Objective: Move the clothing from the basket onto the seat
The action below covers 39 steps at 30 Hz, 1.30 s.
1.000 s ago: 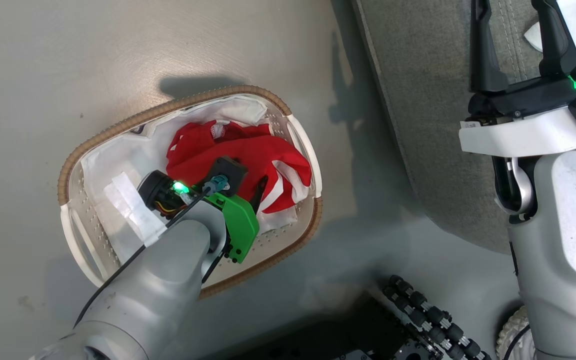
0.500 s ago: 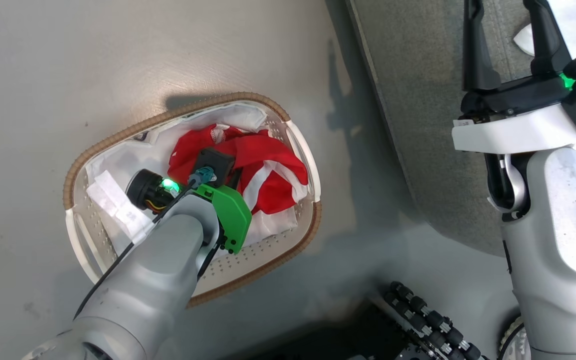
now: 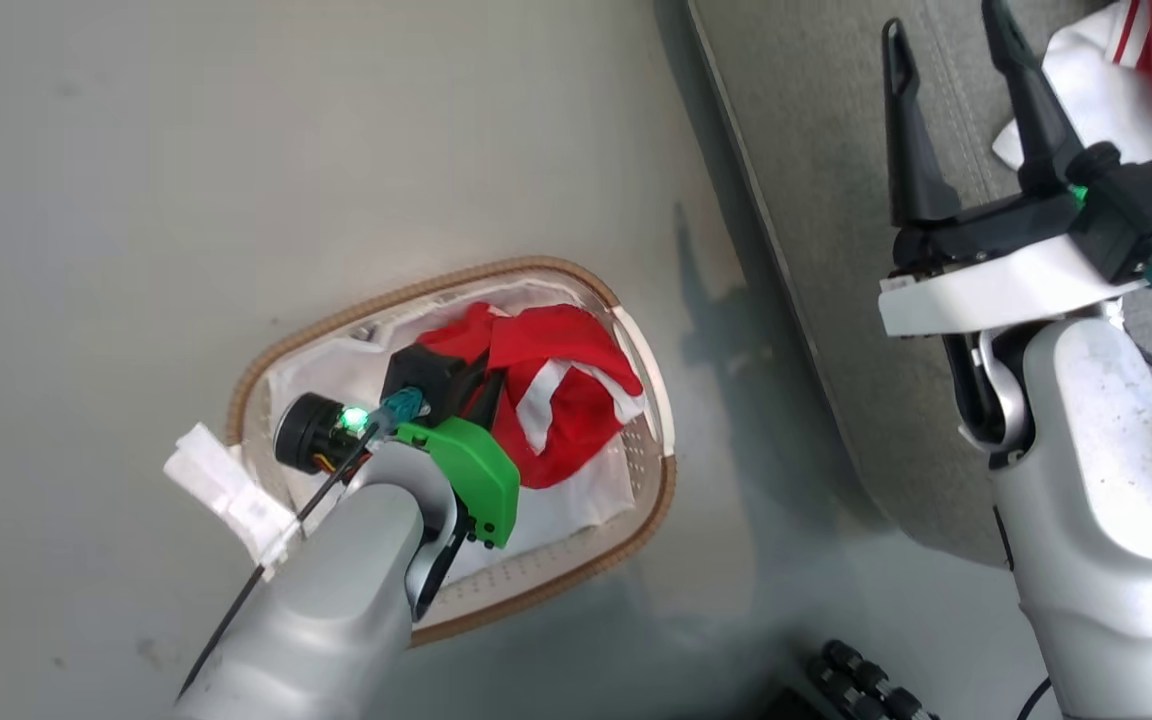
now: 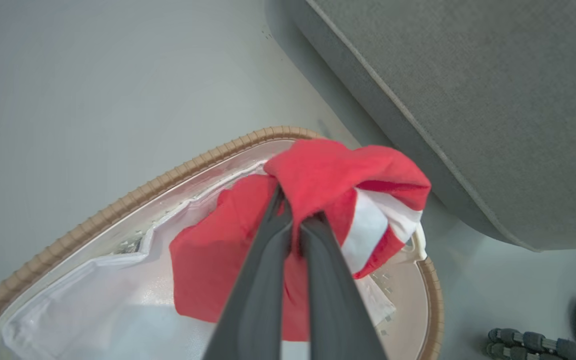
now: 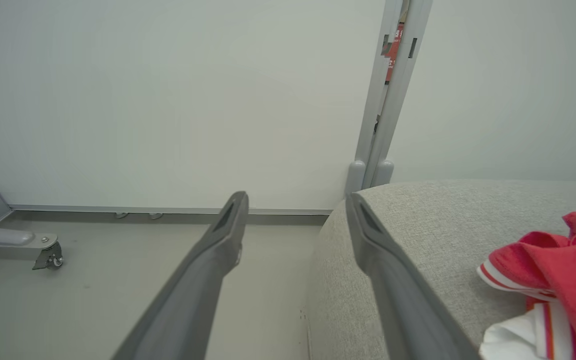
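The left gripper (image 4: 295, 220) reaches down into the basket (image 3: 436, 285), and its two dark fingers are pressed together with a fold of the red clothing (image 4: 348, 175) pinched between them. In the left wrist view the cloth bunches over the fingertips, and a white stripe shows on its right side. The rest of this clothing is inside the basket, on the white liner (image 4: 93, 300). The basket stands on the grey floor (image 3: 236, 150), near the edge of the seat (image 3: 836, 250) but apart from it. In the head view a strip of floor lies between them. The right gripper (image 3: 941, 20) is over the seat, and its fingers stand wide apart with nothing between them. In the right wrist view one finger is over the floor and the other is over the rounded edge of the cushion. Farther on the seat, just beside this gripper, lies a garment (image 5: 568, 250), red with white trim, and it touches no finger. Behind the seat rises a pale wall (image 5: 168, 100) with a grey post (image 5: 393, 100).
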Tool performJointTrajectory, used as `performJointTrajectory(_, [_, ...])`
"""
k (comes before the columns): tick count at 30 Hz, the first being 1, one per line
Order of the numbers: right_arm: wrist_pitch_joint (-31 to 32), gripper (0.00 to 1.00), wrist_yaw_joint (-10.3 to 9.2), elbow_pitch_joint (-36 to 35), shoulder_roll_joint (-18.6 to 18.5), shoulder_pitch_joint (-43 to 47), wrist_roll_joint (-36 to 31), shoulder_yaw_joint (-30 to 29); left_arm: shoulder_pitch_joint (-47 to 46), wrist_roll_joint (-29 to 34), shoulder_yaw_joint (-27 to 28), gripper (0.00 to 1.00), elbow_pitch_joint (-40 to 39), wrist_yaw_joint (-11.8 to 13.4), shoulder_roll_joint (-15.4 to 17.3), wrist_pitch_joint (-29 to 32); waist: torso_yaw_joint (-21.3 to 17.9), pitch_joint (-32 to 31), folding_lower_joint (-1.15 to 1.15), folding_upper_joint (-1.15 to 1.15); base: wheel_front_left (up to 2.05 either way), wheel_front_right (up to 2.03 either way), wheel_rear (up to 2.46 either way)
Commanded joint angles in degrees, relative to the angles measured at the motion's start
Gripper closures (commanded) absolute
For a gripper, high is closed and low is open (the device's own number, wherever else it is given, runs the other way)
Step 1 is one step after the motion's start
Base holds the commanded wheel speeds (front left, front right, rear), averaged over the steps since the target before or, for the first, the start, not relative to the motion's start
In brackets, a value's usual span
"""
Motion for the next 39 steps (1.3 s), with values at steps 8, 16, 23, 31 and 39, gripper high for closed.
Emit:
performJointTrajectory(8, [-0.1, 0.0, -0.08, 2.9, -0.2, 5.0, 0.9, 0.2, 10.2, 8.8, 10.9, 1.0, -10.8, -0.4, 0.1, 0.0, 7.5, -13.4, 0.0, 0.35, 0.0, 0.0, 0.0])
performJointTrajectory(16, [-0.1, 0.0, -0.08, 4.8, -0.2, 10.0, 1.5, 0.7, 18.0, 14.3, 21.3, 1.0, -22.5, -2.1, -0.5, 0.0, 10.1, -20.7, 0.0, 0.35, 0.0, 0.0, 0.0])
performJointTrajectory(23, [-0.1, 0.0, -0.08, 6.5, 0.4, 14.9, 1.9, 1.5, 20.3, 17.1, 26.7, 1.0, -32.2, -2.9, -0.9, 0.0, 11.4, -25.3, 0.0, 0.35, 0.0, 0.0, 0.0])
performJointTrajectory(31, [-0.1, 0.0, -0.08, 8.6, 1.3, 19.7, 2.4, 3.8, 20.2, 18.1, 30.8, 1.0, -38.1, -3.2, -1.0, 0.0, 11.3, -29.6, 0.0, 0.35, 0.0, 0.0, 0.0])
performJointTrajectory(39, [-0.1, 0.0, -0.08, 10.3, 1.5, 21.3, 1.3, 10.0, 18.8, 18.7, 30.1, 1.0, -40.3, -3.3, -1.0, 0.0, 11.8, -30.9, 0.0, 0.35, 0.0, 0.0, 0.0])
